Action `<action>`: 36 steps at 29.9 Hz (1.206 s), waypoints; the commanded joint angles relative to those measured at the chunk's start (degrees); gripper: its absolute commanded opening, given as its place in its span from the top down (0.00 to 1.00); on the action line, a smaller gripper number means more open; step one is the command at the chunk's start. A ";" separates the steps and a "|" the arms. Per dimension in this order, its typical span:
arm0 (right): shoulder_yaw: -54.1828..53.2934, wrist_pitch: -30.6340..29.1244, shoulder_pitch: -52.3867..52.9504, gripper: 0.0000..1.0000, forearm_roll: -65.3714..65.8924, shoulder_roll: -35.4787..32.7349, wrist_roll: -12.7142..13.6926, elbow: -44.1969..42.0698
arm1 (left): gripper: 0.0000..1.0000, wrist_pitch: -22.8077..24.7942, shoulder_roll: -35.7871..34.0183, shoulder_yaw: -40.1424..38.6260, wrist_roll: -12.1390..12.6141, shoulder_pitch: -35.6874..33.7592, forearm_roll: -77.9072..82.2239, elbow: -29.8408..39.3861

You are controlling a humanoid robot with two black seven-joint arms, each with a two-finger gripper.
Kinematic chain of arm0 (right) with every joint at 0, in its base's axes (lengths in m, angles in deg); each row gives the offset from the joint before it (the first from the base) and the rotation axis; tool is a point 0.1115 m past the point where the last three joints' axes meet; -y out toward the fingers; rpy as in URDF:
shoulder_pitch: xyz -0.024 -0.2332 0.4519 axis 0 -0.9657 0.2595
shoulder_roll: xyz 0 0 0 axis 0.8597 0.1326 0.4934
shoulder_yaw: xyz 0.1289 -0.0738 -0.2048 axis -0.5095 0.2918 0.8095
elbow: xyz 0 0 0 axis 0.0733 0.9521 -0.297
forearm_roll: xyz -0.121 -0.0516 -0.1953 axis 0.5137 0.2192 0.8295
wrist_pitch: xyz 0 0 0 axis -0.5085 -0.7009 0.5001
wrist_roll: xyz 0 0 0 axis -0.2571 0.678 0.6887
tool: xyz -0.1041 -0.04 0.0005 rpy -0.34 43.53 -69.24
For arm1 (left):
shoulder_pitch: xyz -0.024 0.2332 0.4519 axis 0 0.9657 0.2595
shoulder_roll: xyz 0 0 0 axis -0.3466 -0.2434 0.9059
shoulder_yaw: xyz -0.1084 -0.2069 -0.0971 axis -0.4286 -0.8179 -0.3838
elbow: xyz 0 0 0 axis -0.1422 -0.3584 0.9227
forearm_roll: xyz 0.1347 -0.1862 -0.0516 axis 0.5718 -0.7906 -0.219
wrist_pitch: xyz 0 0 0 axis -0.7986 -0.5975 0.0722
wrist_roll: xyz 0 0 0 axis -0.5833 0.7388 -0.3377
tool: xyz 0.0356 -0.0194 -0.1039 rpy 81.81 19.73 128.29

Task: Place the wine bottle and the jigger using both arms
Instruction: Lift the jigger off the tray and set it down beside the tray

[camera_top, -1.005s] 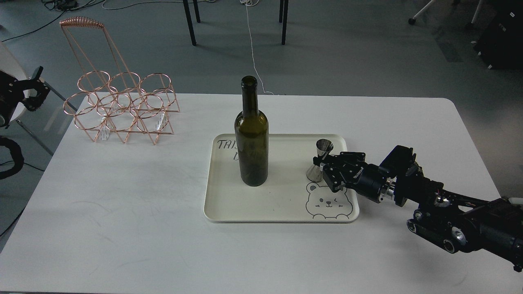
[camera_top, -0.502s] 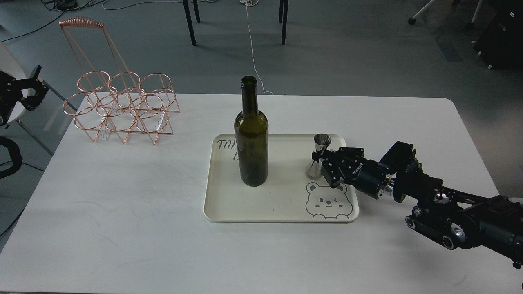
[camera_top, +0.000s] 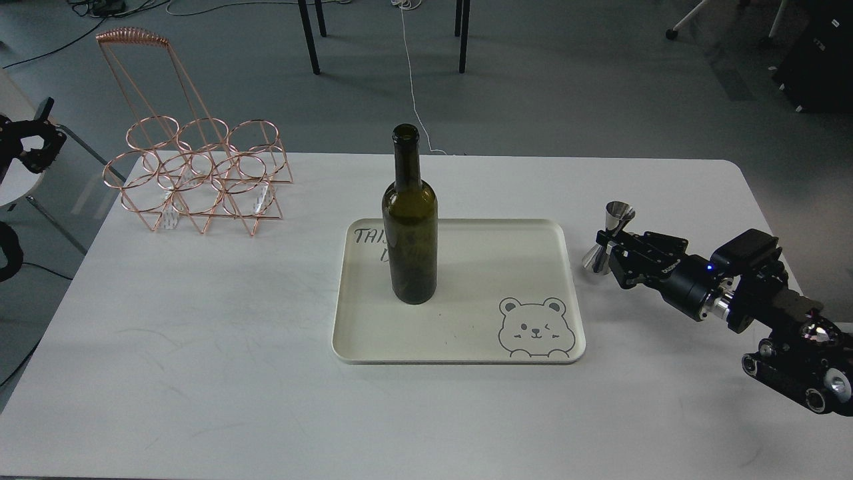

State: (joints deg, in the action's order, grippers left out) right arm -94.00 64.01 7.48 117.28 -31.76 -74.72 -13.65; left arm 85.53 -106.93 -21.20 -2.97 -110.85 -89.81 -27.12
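The white rectangular table has rounded corners; its far edge runs behind the copper wire bottle rack at the far left, and its right edge passes beneath the right arm. The cream rectangular tray with a bear drawing lies at the table centre. Bare table surface extends on all sides of the tray, widest to the left and along the near edge.

The black jointed right arm enters from the lower right edge and extends leftward, roughly level above the table. The right gripper points left, clear of the tray's right rim, with both fingers closed around the waist of the small shiny steel hourglass-shaped jigger. The jigger is tilted, upper cup leaning right, and is held just beside the tray's right rim. Whether its lower cup touches the table cannot be determined.

The tall dark olive-green glass wine bottle stands upright on the left half of the tray, well apart from the right gripper.

The left gripper sits at the far left edge, off the table; its opening cannot be determined.
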 commanded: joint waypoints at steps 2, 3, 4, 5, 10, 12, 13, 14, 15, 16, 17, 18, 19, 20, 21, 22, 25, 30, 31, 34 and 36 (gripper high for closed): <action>0.12 -0.01 -1.55 0.93 -2.69 -2.01 0.00 -0.61 | 0.02 0.00 0.00 0.07 0.00 -0.01 0.01 0.10; 0.12 -0.01 -1.99 0.93 -2.69 -1.92 0.00 -1.14 | 0.02 0.00 0.00 0.07 0.00 -0.01 0.01 0.10; 0.12 -0.01 -2.43 0.93 -2.69 -1.83 0.00 -1.84 | 0.01 0.00 0.00 0.07 0.00 -0.01 0.01 0.10; 0.12 -0.01 -2.52 0.93 -2.69 -1.48 0.00 -2.54 | 0.01 0.00 0.00 0.07 0.00 -0.01 0.01 0.10; 0.04 -0.01 -3.31 0.92 -2.69 -1.13 0.00 -3.95 | 0.02 0.00 -0.18 0.07 0.09 -0.09 0.01 0.10; 0.12 -0.01 -3.40 0.91 -2.86 -1.13 0.00 -3.95 | 0.01 0.00 -0.27 0.07 0.09 -0.09 0.01 0.10; 0.12 -0.01 -3.40 0.88 -2.86 -1.13 0.00 -3.95 | 0.01 0.00 -0.35 0.07 0.09 -0.09 0.01 0.10; 0.12 -0.01 -3.40 0.86 -2.86 -1.13 0.00 -3.95 | 0.01 0.00 -0.35 0.07 0.09 -0.09 0.01 0.10; 0.12 -0.01 -3.40 0.84 -2.86 -1.13 0.00 -3.95 | 0.01 0.00 -0.35 0.07 0.01 -0.09 0.01 0.10; 0.12 -0.01 -3.40 0.82 -2.86 -1.13 0.00 -3.87 | 0.02 0.00 -0.35 0.07 0.00 -0.09 0.01 0.10; 0.21 -0.01 -3.31 0.78 -2.95 -1.13 0.00 -3.87 | 0.02 0.00 -0.35 0.07 0.00 -0.09 0.01 0.10; 0.39 -0.01 -3.31 0.75 -2.95 -1.13 0.00 -3.78 | 0.02 0.00 -0.35 0.07 0.09 -0.09 0.01 0.10; 0.56 -0.01 -3.31 0.72 -2.95 -1.13 0.00 -3.52 | 0.01 0.00 -0.35 0.07 0.01 -0.09 0.01 0.10; 0.74 -0.01 -3.40 0.69 -2.95 -1.13 0.00 -3.25 | 0.01 0.00 -0.35 0.07 0.09 -0.09 0.01 0.10; 0.91 -0.01 -3.40 0.65 -2.86 -1.13 0.00 -2.90 | 0.01 0.00 -0.35 -0.01 0.01 -0.09 0.01 0.10; 1.09 -0.01 -3.49 0.62 -2.86 -1.30 0.00 -2.55 | 0.01 0.00 -0.35 -0.01 0.00 -0.09 -0.08 0.10; 1.35 -0.01 -3.83 0.52 -2.86 -2.01 0.00 -0.62 | 0.01 0.00 -0.35 -0.01 0.09 -0.18 -0.08 0.10; 1.27 -0.01 -5.33 0.43 -2.77 -4.37 0.00 2.54 | 0.02 0.00 -0.35 -0.01 0.09 -0.27 0.01 0.10; 1.27 -0.01 -5.51 0.39 -2.77 -5.51 0.00 3.85 | 0.02 0.00 -0.35 -0.01 0.09 -0.36 0.01 0.10; 1.18 -0.01 -5.86 0.28 -2.86 -10.16 0.00 8.16 | 0.02 0.00 -0.44 -0.01 0.18 -0.45 0.01 0.10; 1.18 -0.01 -5.95 0.20 -3.04 -13.85 0.00 10.80 | 0.01 0.00 -0.53 -0.01 0.18 -0.53 0.01 0.10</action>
State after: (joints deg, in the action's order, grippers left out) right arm -92.74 64.00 1.76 114.50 -40.96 -74.75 -6.44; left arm 85.53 -107.31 -21.21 -2.85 -111.28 -89.80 -27.02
